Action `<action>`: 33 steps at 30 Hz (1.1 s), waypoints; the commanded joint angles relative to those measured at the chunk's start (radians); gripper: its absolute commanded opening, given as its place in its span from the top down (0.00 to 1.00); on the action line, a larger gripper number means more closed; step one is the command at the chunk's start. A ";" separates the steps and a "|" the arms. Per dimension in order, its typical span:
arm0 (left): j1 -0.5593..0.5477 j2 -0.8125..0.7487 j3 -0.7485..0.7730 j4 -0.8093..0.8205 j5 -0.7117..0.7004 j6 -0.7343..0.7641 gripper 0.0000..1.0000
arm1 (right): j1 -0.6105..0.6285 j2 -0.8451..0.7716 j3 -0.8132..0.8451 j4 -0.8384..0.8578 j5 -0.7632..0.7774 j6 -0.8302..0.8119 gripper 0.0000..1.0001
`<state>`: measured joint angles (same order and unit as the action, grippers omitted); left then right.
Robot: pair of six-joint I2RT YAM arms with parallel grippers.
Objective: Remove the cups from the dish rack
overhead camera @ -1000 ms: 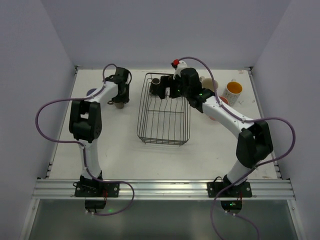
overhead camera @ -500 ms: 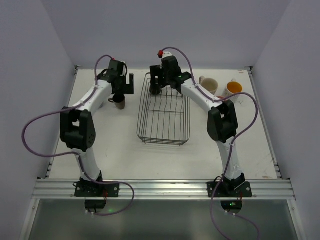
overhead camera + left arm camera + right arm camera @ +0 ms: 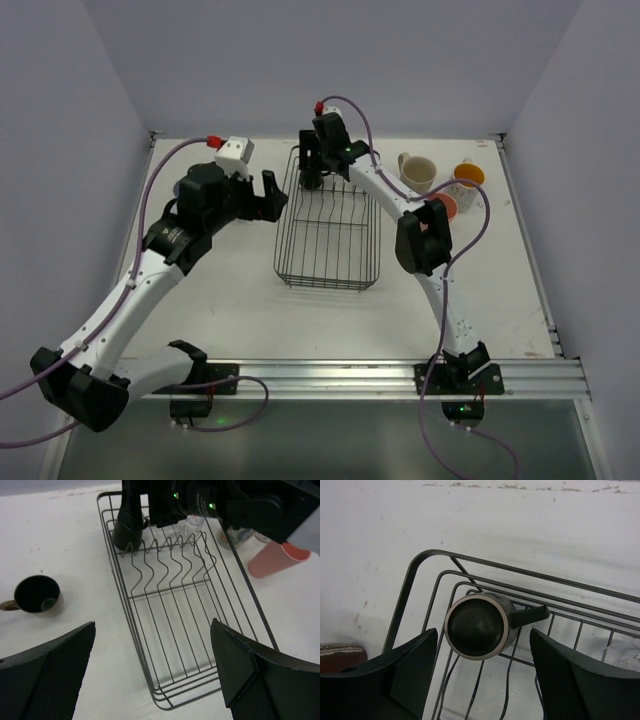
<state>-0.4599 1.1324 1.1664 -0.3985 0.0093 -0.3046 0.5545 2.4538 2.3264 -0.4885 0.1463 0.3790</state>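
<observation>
Brown mug stands upright on the white table left of the dish rack, glossy, dark inside. My left gripper hangs high by the left edge of the thin black wire rack, fingers spread wide, holding nothing. Black mug sits in the rack's far-left corner, matte, grey-rimmed. My right gripper straddles it, fingers apart, not touching. Pink tumbler is just right of the rack.
</observation>
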 commanded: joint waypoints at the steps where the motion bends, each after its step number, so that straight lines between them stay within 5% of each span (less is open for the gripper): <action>1: -0.005 -0.114 -0.106 0.066 0.081 -0.037 0.00 | 0.001 0.022 0.056 -0.027 0.026 0.067 0.24; 9: -0.006 -0.359 -0.246 0.087 0.146 -0.053 0.00 | 0.002 0.076 0.110 -0.045 0.058 0.158 0.24; 20: -0.023 -0.442 -0.336 0.110 0.164 -0.024 0.00 | -0.005 0.088 0.126 -0.030 0.066 0.264 0.22; 29: -0.068 -0.487 -0.349 0.098 0.086 -0.001 0.00 | -0.019 0.106 0.153 -0.058 0.047 0.316 0.35; 33: -0.072 -0.482 -0.366 0.104 0.074 0.004 0.00 | -0.015 0.047 0.032 0.014 0.070 0.313 0.46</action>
<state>-0.5255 0.6453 0.8177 -0.3191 0.1040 -0.3222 0.5446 2.5484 2.4294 -0.5179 0.1940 0.6758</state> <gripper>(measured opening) 0.997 0.609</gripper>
